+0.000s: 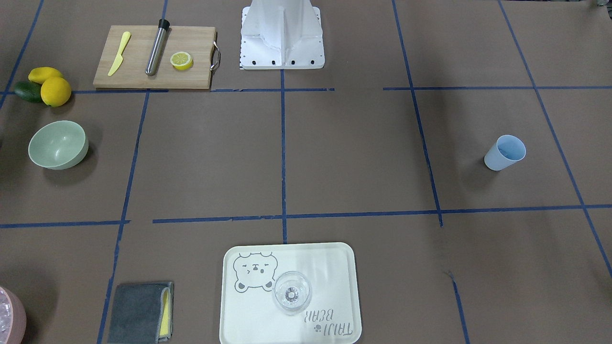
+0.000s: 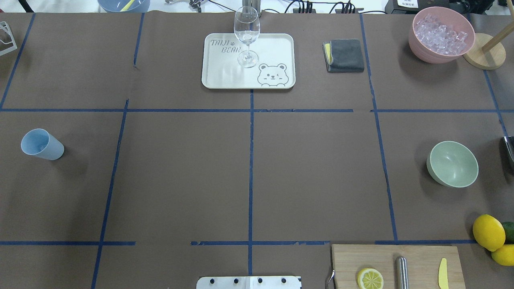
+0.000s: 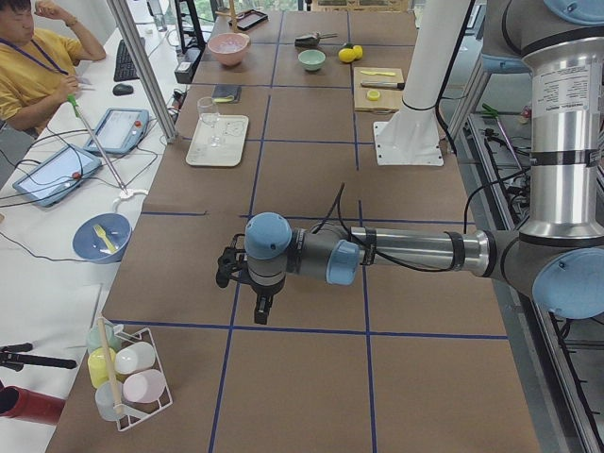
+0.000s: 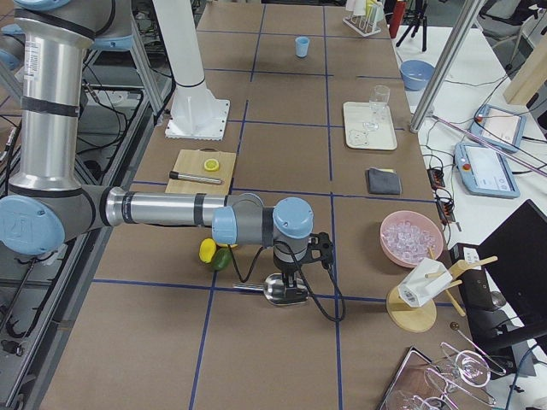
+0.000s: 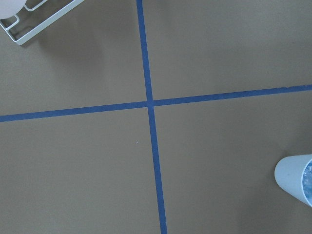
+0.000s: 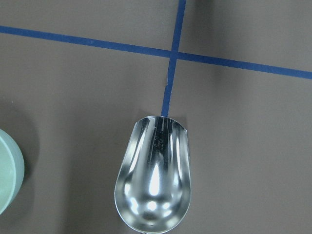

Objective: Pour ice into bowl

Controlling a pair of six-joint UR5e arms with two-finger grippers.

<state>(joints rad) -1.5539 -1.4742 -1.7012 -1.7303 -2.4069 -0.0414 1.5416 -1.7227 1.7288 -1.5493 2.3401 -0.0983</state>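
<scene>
The pale green bowl (image 2: 453, 163) stands empty at the table's right side, also seen at the bowl (image 1: 58, 144) and the bowl's edge (image 6: 7, 175). Ice (image 2: 441, 32) fills a pink container (image 2: 425, 48) at the far right corner. A blue cup (image 2: 42, 144) stands at the left; something glassy shows inside the cup (image 5: 295, 180). My right gripper (image 4: 289, 272) hangs over a metal scoop (image 6: 152, 180) lying on the table beside the bowl. My left gripper (image 3: 261, 307) hovers near the cup. I cannot tell whether either gripper is open or shut.
A cream tray (image 2: 217, 76) carries a wine glass (image 2: 246, 36). A grey cloth (image 2: 345, 55) lies beside it. A cutting board (image 2: 417, 257) holds a lemon half, steel tube and yellow knife. Lemons (image 2: 488, 232), a wooden stand (image 2: 484, 56), and a person (image 3: 28, 75) at a side table.
</scene>
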